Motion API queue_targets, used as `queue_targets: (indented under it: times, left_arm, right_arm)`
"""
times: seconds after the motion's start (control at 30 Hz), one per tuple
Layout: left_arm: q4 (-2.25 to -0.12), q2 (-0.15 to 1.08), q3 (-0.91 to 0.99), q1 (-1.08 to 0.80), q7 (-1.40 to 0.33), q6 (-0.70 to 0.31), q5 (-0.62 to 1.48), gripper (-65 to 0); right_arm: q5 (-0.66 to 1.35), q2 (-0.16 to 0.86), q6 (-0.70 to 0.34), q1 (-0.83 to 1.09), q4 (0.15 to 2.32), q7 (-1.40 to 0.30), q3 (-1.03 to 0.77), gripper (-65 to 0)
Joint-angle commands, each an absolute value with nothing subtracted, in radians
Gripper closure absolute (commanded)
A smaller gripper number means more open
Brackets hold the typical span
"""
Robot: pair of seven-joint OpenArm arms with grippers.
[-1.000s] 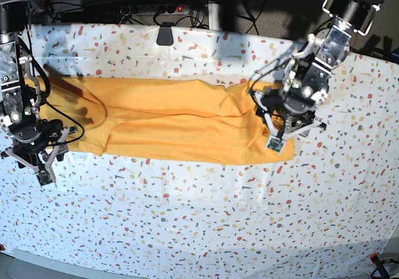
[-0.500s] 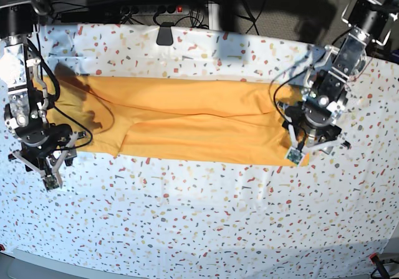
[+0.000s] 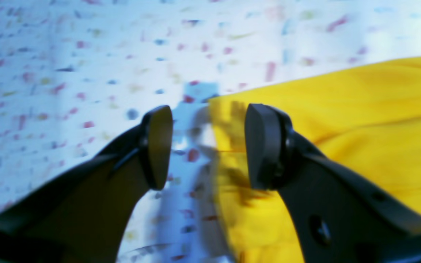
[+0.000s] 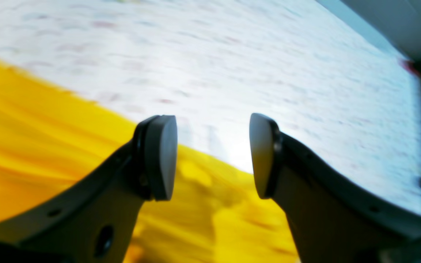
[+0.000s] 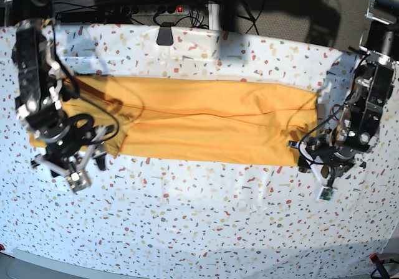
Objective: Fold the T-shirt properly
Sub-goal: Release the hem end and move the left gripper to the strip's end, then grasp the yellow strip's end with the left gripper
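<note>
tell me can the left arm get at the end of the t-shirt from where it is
Probably yes. The left gripper hangs with jaws open right over the T-shirt edge, one jaw above cloth, the other above the speckled table cover. Nothing lies between them.

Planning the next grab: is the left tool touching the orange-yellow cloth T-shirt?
No: left wrist view shows the open left tool straddling the orange-yellow cloth T-shirt's edge, without contact.

The right gripper stands open over the T-shirt edge; beyond lies a blurred, seemingly speckled tablecloth.
</note>
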State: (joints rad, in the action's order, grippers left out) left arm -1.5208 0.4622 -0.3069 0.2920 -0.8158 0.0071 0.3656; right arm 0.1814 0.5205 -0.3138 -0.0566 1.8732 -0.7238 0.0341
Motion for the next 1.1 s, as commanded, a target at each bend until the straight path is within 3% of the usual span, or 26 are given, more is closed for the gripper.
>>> queue_targets:
  times: [0.0, 0.23, 0.37, 0.5, 0.63, 0.9, 1.07]
  left_arm:
    - [-1.538, 0.477, -0.257, 0.315, -0.796, -0.015, 0.403, -31.4]
    - [-1.537, 0.477, 0.010, 0.245, -0.819, -0.287, 0.730, -31.4]
    - [-1.537, 0.477, 0.073, 0.187, -0.844, -0.361, 0.825, -31.4]
    - [-1.536, 0.474, 0.072, 0.121, -0.820, -0.370, 0.800, -31.4]
    - [-1.531, 0.460, 0.072, 0.084, -0.749, -0.271, 0.676, -31.4]
    - [-1.531, 0.460, 0.072, 0.086, -0.751, -0.272, 0.641, -31.4]
    - [-1.485, 0.460, 0.072, 0.101, -0.754, -0.246, 0.614, -31.4]
  right_arm:
    - [0.193, 0.519, -0.316, -0.043, 1.923, -0.712, 0.025, -31.6]
    - [0.226, 0.424, -0.318, 0.196, 2.107, -0.742, -0.014, -31.6]
    - [0.336, 0.368, -0.361, 0.331, 2.175, -0.759, -0.111, -31.6]
    - [0.522, 0.294, -0.519, 0.455, 2.271, -0.811, -0.254, -31.6]
    - [0.779, 0.226, -0.683, 0.545, 2.300, -0.902, -0.437, -31.6]
    - [1.153, 0.142, -0.698, 0.672, 2.300, -1.117, -0.752, -31.6]
    - [1.184, 0.139, -0.698, 0.716, 2.300, -1.119, -0.801, -31.6]
